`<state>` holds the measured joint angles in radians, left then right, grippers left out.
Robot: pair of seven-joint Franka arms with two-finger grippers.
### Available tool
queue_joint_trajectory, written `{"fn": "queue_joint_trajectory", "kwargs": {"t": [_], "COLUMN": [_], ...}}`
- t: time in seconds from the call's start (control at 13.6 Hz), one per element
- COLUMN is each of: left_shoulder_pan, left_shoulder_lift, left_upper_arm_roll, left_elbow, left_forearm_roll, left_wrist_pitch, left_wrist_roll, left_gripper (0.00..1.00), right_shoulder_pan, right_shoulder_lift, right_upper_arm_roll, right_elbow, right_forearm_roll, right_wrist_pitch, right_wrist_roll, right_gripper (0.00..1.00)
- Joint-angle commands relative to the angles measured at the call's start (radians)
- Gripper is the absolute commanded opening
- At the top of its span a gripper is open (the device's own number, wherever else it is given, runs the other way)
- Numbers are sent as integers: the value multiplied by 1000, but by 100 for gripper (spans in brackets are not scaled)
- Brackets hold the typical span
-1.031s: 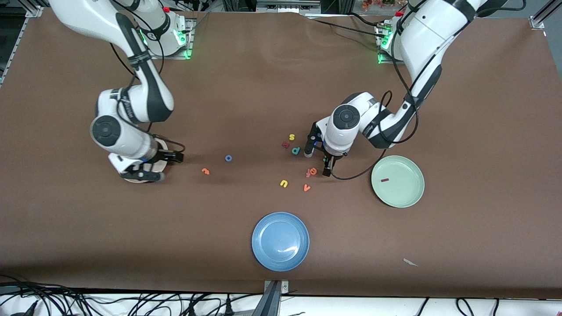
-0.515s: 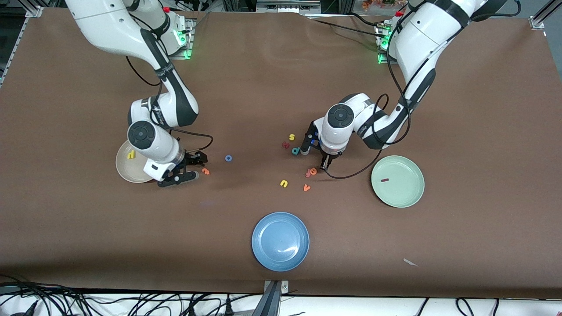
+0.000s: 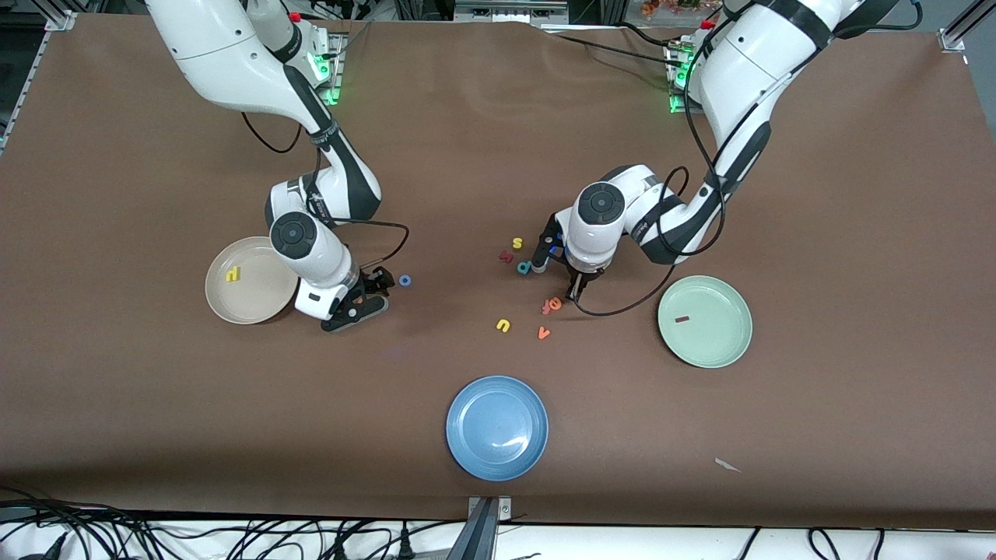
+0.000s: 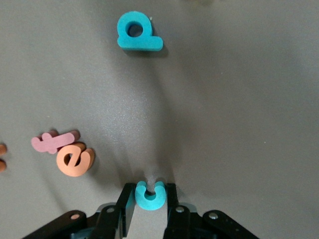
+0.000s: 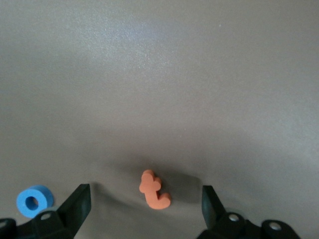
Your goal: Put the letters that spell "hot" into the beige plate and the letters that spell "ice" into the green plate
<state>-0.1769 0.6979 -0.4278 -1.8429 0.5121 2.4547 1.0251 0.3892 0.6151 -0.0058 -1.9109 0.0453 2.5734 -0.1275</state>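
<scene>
With the yellow h (image 3: 232,274) already in the beige plate (image 3: 226,303) and the dark red i (image 3: 683,319) in the green plate (image 3: 720,346), I go for one letter per arm. My left gripper (image 4: 149,209) is down on the table among the scattered letters, its fingers drawn in on either side of the teal c (image 4: 150,195) and seemingly touching it, though I cannot swear the grip is firm. My right gripper (image 5: 144,206) hangs wide open and empty, straddling the orange t (image 5: 154,189) beside the blue o (image 5: 34,200).
</scene>
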Motion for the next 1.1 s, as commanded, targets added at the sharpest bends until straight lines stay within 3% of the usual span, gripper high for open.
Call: {"fn": "queue_joint_trajectory", "kwargs": {"t": [0.0, 0.15, 0.22, 0.44, 0.66, 0.96, 1.03], "left_shoulder_pan": [14, 57, 77, 131, 204, 241, 243], "left_shoulder_lift": [-12, -76, -98, -129, -168, -178, -178], "left_upper_arm_roll": [0, -6, -12, -8, 9, 115, 136], "left_elbow": [-1, 8, 14, 31, 30, 19, 17], "left_forearm_roll": [37, 20, -7, -72, -75, -194, -201], "left_wrist_pitch": [17, -11, -41, -89, -149, -155, -155], "left_wrist_roll": [-7, -8, -8, 0, 70, 197, 223], "left_gripper": [21, 21, 21, 21, 20, 20, 20], "right_shoulder_pan": [-6, -6, -6, -9, -9, -9, -9], "right_shoulder_lift": [9, 11, 11, 9, 8, 8, 8], "right_upper_arm_roll": [0, 0, 0, 0, -2, -2, -2], "right_elbow": [12, 9, 4, -5, -8, -8, -8], "right_forearm_roll": [-25, -27, -27, -27, -27, -27, -27], "right_wrist_pitch": [39, 45, 45, 41, 40, 42, 42], "right_wrist_roll": [-69, -69, -69, -69, -69, -69, -69], "right_gripper": [89, 65, 57, 54, 35, 13, 13]}}
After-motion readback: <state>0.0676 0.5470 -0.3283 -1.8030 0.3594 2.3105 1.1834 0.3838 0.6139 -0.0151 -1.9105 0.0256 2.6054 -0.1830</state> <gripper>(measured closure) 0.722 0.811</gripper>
